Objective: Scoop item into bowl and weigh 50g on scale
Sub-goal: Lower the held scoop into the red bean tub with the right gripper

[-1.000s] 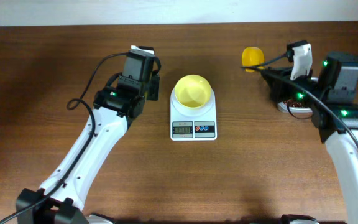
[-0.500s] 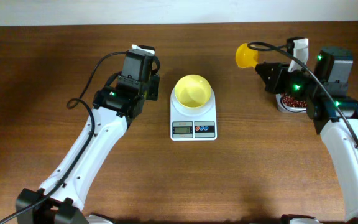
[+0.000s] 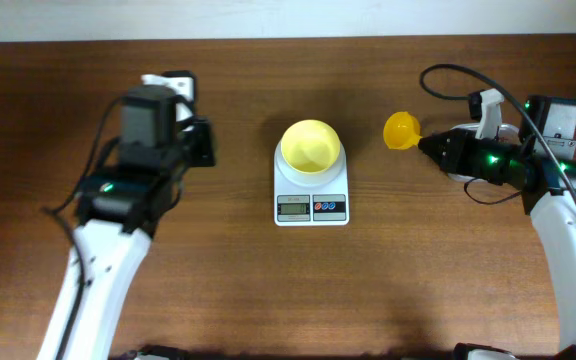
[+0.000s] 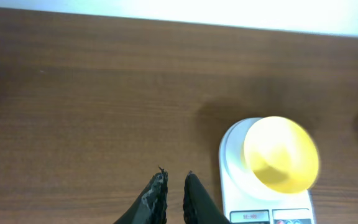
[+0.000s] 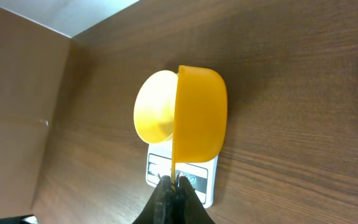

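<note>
The pale-yellow bowl (image 3: 311, 146) sits on the white scale (image 3: 311, 207) at the table's middle; no beans show in it. My right gripper (image 3: 430, 144) is shut on the handle of a yellow scoop (image 3: 401, 129), held just right of the scale. In the right wrist view the scoop (image 5: 199, 117) stands on edge in front of the bowl (image 5: 153, 116) and scale (image 5: 201, 185). No beans show in the scoop. The beans are hidden under my right arm. My left gripper (image 3: 202, 146) is left of the scale, slightly open and empty (image 4: 173, 185), beside the bowl (image 4: 281, 154).
The scale's display and its red and blue buttons (image 3: 329, 208) face the front edge. A cable (image 3: 458, 80) loops above my right arm. Bare wooden table (image 3: 268, 290) surrounds the scale.
My left arm has pulled back to the left, away from the scale. My right gripper has brought the scoop down from the back toward the scale's right side.
</note>
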